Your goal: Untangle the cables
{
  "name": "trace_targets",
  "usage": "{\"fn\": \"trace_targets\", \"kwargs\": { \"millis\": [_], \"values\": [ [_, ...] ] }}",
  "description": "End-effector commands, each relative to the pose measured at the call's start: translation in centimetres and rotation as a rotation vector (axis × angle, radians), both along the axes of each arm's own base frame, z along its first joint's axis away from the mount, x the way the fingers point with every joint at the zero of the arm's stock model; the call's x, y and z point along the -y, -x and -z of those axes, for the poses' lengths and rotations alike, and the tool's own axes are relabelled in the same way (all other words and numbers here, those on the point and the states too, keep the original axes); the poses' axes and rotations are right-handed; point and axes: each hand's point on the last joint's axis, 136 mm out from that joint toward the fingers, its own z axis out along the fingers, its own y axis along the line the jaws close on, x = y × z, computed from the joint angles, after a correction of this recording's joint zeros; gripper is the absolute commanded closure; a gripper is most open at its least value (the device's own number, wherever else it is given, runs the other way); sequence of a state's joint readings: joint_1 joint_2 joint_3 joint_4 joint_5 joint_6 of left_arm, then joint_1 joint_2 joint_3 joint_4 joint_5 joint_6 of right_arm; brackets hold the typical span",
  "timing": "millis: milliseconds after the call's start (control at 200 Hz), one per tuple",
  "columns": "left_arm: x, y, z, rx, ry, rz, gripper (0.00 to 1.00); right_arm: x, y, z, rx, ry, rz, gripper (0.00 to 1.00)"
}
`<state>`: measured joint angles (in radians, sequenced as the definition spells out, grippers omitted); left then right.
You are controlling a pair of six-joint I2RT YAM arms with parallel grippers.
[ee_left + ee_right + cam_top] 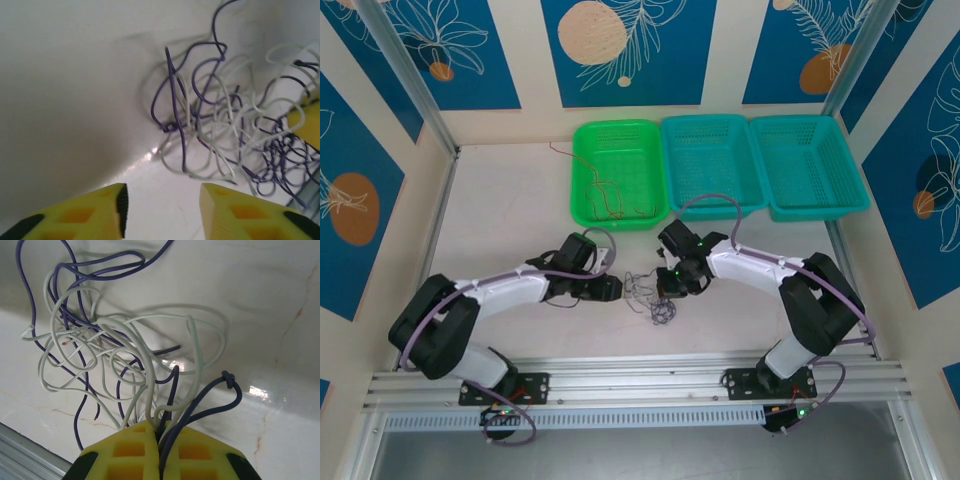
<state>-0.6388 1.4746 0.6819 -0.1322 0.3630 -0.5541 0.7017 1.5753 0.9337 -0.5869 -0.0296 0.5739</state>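
Through the top camera I saw the cables (650, 293) lying in a small tangle on the white table (510, 200), near its front edge and between the two arms. In the wrist views the tangle (220, 125) was a loose mass of purple and whitish strands looped through one another.

The right arm (760, 268) reached in from the right. Its jaws were pinched together on the cables (125, 350), with several white and purple strands running down into the seam between the yellow pads (125, 455) (I could make out no gap there).

The left arm (500, 290) reached in from the left. Its jaws stood partly apart with only bare table between them. The tangle lay just beyond the yellow fingertips (100, 210), not touching them.

Along the back of the table sat a green basket (620, 125) with a few thin reddish wires (605, 200) in it. Two teal baskets (710, 120) sat beside it.
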Motion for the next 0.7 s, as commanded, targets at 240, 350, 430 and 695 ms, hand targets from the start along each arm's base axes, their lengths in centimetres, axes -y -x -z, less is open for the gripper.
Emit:
{"fn": "trace_targets", "kwargs": {
  "millis": [240,350,430,695],
  "values": [
    [2.5,-2.6,0.0,0.004,0.088,-0.039,0.61,-0.7,0.6,0.6,-0.028,0.023,0.017,1.00],
    [2.3,-2.8,0.6,0.000,0.075,-0.055,0.63,-0.9,0.6,0.7,-0.028,0.023,0.013,1.00],
    [2.2,-2.9,1.3,-0.010,0.052,-0.061,0.69,-0.9,0.6,0.7,-0.028,0.027,0.013,1.00],
    [1.2,-2.9,2.6,-0.029,-0.017,-0.081,1.00,0.8,0.0,1.1,-0.005,0.117,0.093,1.00]
  ]
}}
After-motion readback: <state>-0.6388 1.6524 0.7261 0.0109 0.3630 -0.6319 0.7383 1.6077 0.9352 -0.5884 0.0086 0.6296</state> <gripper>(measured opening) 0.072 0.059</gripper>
